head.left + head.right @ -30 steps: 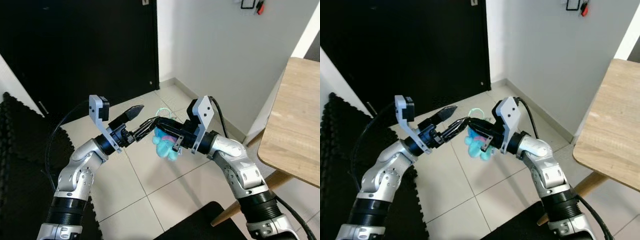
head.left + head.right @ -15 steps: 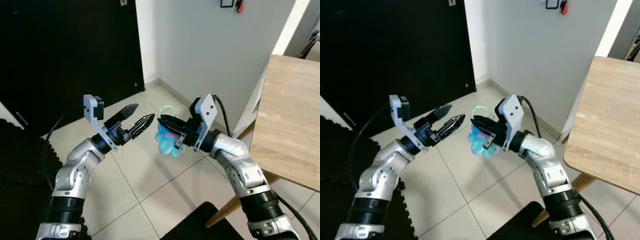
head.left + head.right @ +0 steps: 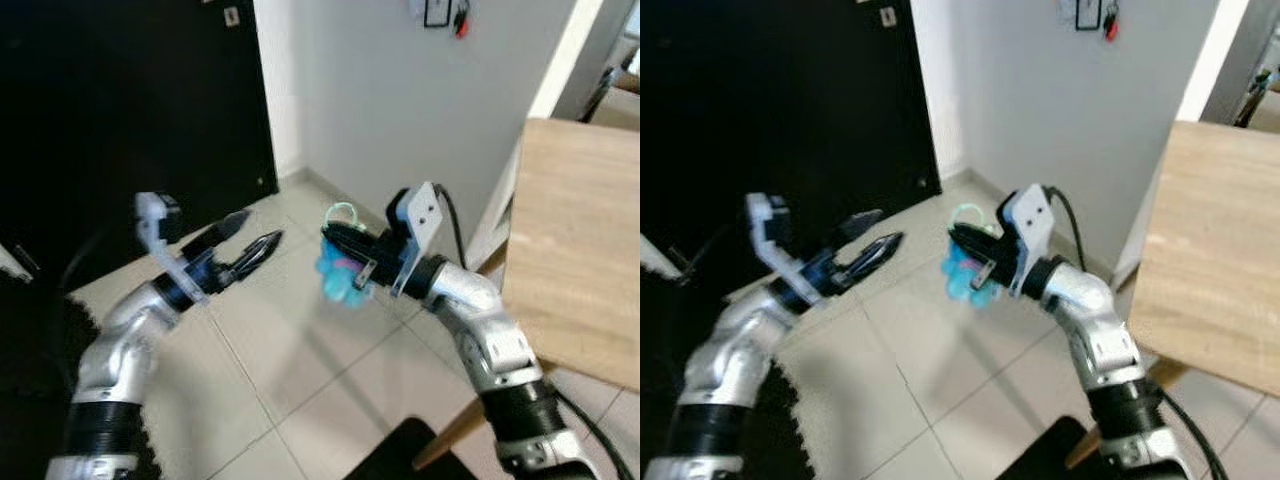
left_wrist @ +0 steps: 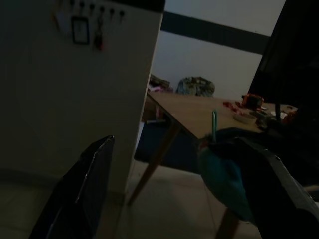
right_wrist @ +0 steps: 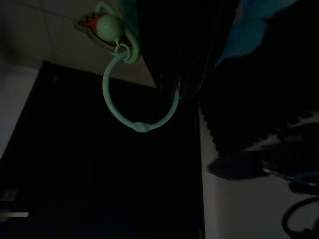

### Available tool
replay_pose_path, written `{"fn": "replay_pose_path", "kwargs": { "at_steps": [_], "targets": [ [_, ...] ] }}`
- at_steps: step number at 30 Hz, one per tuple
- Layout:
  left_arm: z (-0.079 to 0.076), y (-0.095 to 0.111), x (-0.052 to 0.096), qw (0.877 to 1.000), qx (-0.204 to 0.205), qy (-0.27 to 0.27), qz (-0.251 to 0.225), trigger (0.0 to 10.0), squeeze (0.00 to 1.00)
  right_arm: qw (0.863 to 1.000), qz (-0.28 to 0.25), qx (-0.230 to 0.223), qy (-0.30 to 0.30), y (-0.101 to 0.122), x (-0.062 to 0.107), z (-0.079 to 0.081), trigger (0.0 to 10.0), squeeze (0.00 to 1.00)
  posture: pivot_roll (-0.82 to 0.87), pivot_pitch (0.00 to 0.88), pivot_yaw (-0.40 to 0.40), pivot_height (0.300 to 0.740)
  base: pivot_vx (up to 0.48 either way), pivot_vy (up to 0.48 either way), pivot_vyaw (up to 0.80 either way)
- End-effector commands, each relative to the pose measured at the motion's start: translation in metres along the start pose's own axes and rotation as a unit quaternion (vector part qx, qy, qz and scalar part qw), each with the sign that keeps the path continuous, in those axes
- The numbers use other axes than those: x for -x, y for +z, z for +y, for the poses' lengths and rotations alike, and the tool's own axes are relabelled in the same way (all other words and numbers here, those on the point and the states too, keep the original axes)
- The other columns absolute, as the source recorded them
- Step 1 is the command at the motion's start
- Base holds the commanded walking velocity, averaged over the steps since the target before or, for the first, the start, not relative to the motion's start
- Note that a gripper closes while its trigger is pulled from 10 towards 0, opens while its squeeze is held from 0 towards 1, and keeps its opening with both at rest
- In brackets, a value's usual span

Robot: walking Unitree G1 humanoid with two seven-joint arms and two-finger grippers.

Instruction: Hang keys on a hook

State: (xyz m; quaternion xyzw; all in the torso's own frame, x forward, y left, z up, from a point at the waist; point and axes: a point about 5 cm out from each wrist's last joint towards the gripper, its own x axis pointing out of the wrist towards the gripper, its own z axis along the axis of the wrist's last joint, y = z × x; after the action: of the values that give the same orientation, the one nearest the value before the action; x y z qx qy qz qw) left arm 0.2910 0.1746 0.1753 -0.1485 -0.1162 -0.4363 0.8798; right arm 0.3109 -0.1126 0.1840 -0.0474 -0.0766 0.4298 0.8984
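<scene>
While the right gripper (image 3: 340, 240) grips the keys (image 3: 338, 282) by the ring (image 5: 139, 107), carry them toward the hooks (image 3: 438, 10) at one o'clock, left gripper (image 3: 260, 245) narrowly parted, empty.

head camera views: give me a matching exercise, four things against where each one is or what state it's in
Things:
1. blue plush keychain
2. left claw
3. key rack
4. wooden table

Places or states:
A. high on the grey wall
B. open, holding nothing
C. at the robot's right
D. held by the right claw

Pairs: 1-D, 2-B, 3-A, 4-C
</scene>
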Motion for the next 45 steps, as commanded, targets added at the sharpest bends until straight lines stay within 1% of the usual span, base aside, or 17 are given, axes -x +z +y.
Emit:
{"fn": "replay_pose_path", "kwargs": {
  "at_steps": [1, 7, 14, 18, 23, 24, 25, 26, 27, 28, 32, 34, 37, 39, 41, 42, 45],
  "targets": [
    [0.001, 0.003, 0.005, 1.0, -0.006, 0.0, 0.008, 10.0, 0.0, 1.0, -0.003, 0.002, -0.006, 0.0, 0.001, -0.002, 10.0, 0.0, -0.1, 0.0, 0.088, 0.74, 0.398, 0.0, 0.0],
    [0.0, 0.004, 0.011, 1.0, -0.008, -0.004, 0.013, 10.0, 0.0, 1.0, -0.004, 0.0, -0.016, 0.0, 0.0, -0.003, 10.0, 0.0, -0.09, 0.0, 0.085, 0.74, 0.397, 0.0, 0.0],
    [-0.003, 0.003, 0.011, 1.0, -0.005, -0.015, 0.018, 10.0, 0.0, 1.0, -0.004, 0.004, -0.025, 0.0, -0.001, -0.006, 10.0, 0.0, -0.09, 0.0, 0.084, 0.74, 0.398, 0.0, 0.0],
    [-0.005, 0.003, 0.013, 0.999, 0.0, -0.033, 0.024, 10.0, 0.0, 0.999, -0.004, 0.005, -0.035, 0.001, -0.003, -0.008, 10.0, 0.0, -0.09, 0.0, 0.083, 0.74, 0.396, 0.0, 0.0],
    [-0.008, 0.003, 0.019, 0.998, 0.003, -0.046, 0.032, 10.0, 0.0, 0.998, -0.005, 0.008, -0.055, 0.002, -0.003, -0.013, 10.0, 0.0, -0.1, 0.0, 0.083, 0.74, 0.396, 0.0, 0.0],
    [-0.011, 0.003, 0.025, 0.997, 0.005, -0.059, 0.041, 10.0, 0.0, 0.998, -0.006, 0.009, -0.068, 0.003, -0.002, -0.017, 10.0, 0.0, -0.1, 0.0, 0.083, 0.74, 0.398, 0.0, 0.0],
    [-0.014, 0.005, 0.036, 0.996, 0.012, -0.071, 0.053, 10.0, 0.0, 0.995, -0.004, 0.012, -0.098, 0.004, 0.001, -0.026, 10.0, 0.0, -0.1, 0.0, 0.085, 0.74, 0.394, 0.0, 0.0],
    [-0.014, 0.005, 0.036, 0.996, 0.012, -0.071, 0.053, 10.0, 0.0, 0.995, -0.004, 0.012, -0.098, 0.004, 0.001, -0.026, 10.0, 0.0, -0.1, 0.0, 0.085, 0.74, 0.394, 0.0, 0.0],
    [-0.015, 0.006, 0.044, 0.995, 0.015, -0.075, 0.06, 10.0, 0.0, 0.993, -0.005, 0.01, -0.116, 0.004, 0.004, -0.033, 10.0, 0.0, -0.1, 0.0, 0.085, 0.74, 0.394, 0.0, 0.0],
    [-0.015, 0.006, 0.044, 0.995, 0.015, -0.075, 0.06, 10.0, 0.0, 0.993, -0.005, 0.01, -0.116, 0.004, 0.004, -0.033, 10.0, 0.0, -0.1, 0.0, 0.085, 0.74, 0.394, 0.0, 0.0],
    [-0.019, 0.012, 0.059, 0.994, 0.024, -0.087, 0.067, 10.0, 0.0, 0.99, -0.004, 0.012, -0.138, 0.006, 0.009, -0.041, 10.0, 0.0, -0.1, 0.0, 0.084, 0.74, 0.397, 0.0, 0.0],
    [-0.021, 0.014, 0.063, 0.993, 0.025, -0.09, 0.072, 10.0, 0.0, 0.989, -0.002, 0.012, -0.145, 0.006, 0.009, -0.043, 10.0, 0.0, -0.1, 0.0, 0.081, 0.74, 0.394, 0.0, 0.0],
    [-0.022, 0.014, 0.065, 0.993, 0.024, -0.088, 0.075, 10.0, 0.0, 0.988, 0.002, 0.006, -0.152, 0.005, 0.008, -0.045, 10.0, 0.0, -0.09, 0.0, 0.079, 0.74, 0.394, 0.0, 0.0],
    [-0.023, 0.014, 0.065, 0.993, 0.025, -0.088, 0.075, 10.0, 0.0, 0.988, 0.002, 0.006, -0.155, 0.005, 0.008, -0.045, 10.0, 0.0, -0.09, 0.0, 0.077, 0.74, 0.394, 0.0, -0.69],
    [-0.027, 0.013, 0.06, 0.992, 0.031, -0.101, 0.074, 10.0, 0.0, 0.986, 0.001, -0.001, -0.167, 0.006, 0.006, -0.048, 10.0, 0.0, -0.09, 0.0, 0.077, 0.74, 0.394, 0.0, -0.8],
    [-0.027, 0.013, 0.06, 0.992, 0.031, -0.101, 0.074, 10.0, 0.0, 0.986, 0.001, -0.001, -0.167, 0.006, 0.006, -0.048, 10.0, 0.0, -0.09, 0.0, 0.077, 0.74, 0.394, 0.0, -0.8],
    [-0.031, 0.009, 0.052, 0.99, 0.038, -0.117, 0.072, 10.0, 0.0, 0.984, -0.001, -0.001, -0.179, 0.007, 0.008, -0.051, 10.0, 0.0, -0.09, 0.0, 0.082, 0.74, 0.39, 0.0, -0.8]
  ]
}}
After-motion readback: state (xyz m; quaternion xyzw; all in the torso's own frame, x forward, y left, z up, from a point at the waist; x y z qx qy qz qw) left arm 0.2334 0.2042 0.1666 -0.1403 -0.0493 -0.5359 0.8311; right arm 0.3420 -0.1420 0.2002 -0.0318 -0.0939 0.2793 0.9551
